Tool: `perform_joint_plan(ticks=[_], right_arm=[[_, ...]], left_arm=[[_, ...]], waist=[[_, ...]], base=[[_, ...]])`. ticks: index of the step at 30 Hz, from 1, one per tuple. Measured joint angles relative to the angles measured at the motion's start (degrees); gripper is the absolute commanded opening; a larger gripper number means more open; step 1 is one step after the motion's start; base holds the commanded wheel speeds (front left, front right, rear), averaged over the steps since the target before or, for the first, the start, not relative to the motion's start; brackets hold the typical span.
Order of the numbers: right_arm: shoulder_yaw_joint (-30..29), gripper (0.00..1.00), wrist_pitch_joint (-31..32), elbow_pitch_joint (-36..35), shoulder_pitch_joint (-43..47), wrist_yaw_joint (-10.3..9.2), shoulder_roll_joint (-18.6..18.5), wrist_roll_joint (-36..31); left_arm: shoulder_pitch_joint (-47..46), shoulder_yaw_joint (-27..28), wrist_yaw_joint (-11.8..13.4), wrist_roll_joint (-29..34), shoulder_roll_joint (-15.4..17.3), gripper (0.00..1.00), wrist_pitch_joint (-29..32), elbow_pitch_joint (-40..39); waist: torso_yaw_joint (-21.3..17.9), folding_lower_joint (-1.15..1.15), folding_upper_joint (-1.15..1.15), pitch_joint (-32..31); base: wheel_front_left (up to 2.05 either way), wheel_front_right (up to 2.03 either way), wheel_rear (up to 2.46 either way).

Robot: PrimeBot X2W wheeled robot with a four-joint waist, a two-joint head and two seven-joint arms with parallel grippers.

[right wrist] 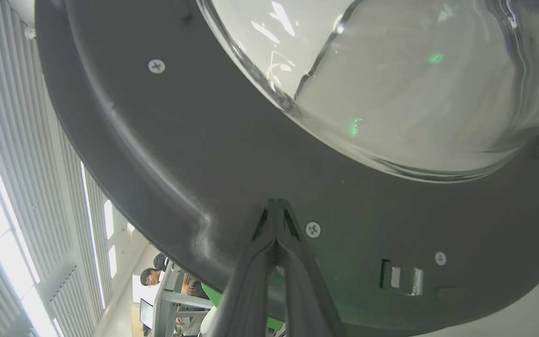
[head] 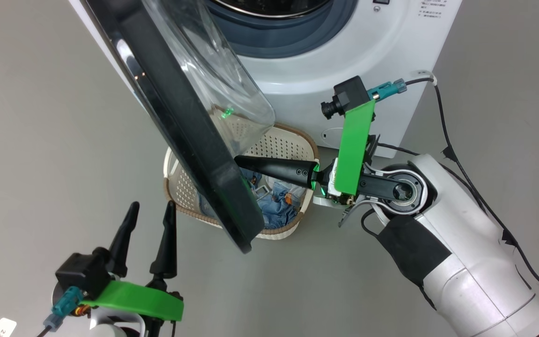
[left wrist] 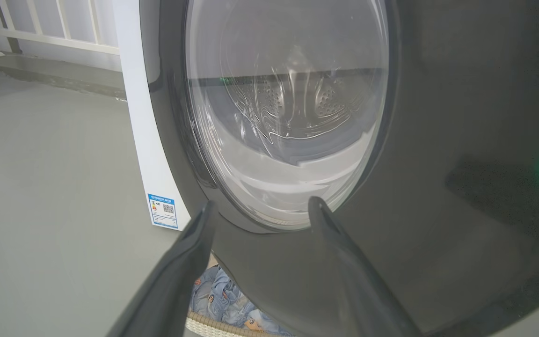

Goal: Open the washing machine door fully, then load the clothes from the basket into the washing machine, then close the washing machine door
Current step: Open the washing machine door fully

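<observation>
The washing machine door (head: 190, 131) stands partly open, its black rim edge-on and its glass bulge facing the washing machine (head: 344, 56). My right gripper (head: 237, 161) is shut, its tips pressed against the inner side of the door (right wrist: 204, 154) near a screw. My left gripper (head: 152, 210) hangs open at the lower left, outside the door (left wrist: 438, 140), holding nothing. The basket (head: 288, 140) sits on the floor under the door, with blue clothes (head: 279, 206) inside. The clothes (left wrist: 222, 299) also peek out below the door in the left wrist view.
Grey floor (head: 54, 140) spreads to the left and right of the machine. A black cable (head: 452, 140) trails from my right wrist camera past the machine's right side. A person sits at a desk (right wrist: 166, 285) far off in the right wrist view.
</observation>
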Motion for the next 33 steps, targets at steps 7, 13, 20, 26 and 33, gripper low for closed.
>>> perform_joint_plan(ticks=[7,13,20,26,33], right_arm=[[-0.1,0.0,-1.2,0.0,0.4,0.0,0.0,-0.5],[-0.9,1.0,-3.9,0.1,2.9,0.0,-1.1,-2.4],[-1.0,1.0,-8.7,-0.1,6.8,0.0,-4.1,-5.1],[-0.9,1.0,-14.5,-0.1,11.5,0.0,-6.7,-7.7],[-0.7,1.0,-20.5,-0.1,17.2,0.0,-10.4,-8.4]], left_arm=[[0.0,0.3,0.0,0.0,0.0,1.0,0.0,0.4],[0.0,0.3,0.0,0.4,0.5,1.0,0.0,1.1],[0.8,0.5,0.0,0.4,2.2,1.0,0.0,1.3],[2.0,1.3,0.0,0.4,2.9,1.0,0.0,1.5],[4.4,2.5,0.0,0.4,3.2,1.0,0.0,1.5]], waist=[[-0.7,0.0,0.0,-0.6],[-1.9,0.0,0.0,-1.8],[-4.0,0.0,0.0,-3.1],[-6.2,0.0,0.0,-4.3],[-8.6,0.0,0.0,-6.0]], base=[[0.0,0.0,0.0],[0.0,0.0,0.0],[0.0,0.0,0.0],[0.0,0.0,0.0],[0.0,0.0,0.0]])
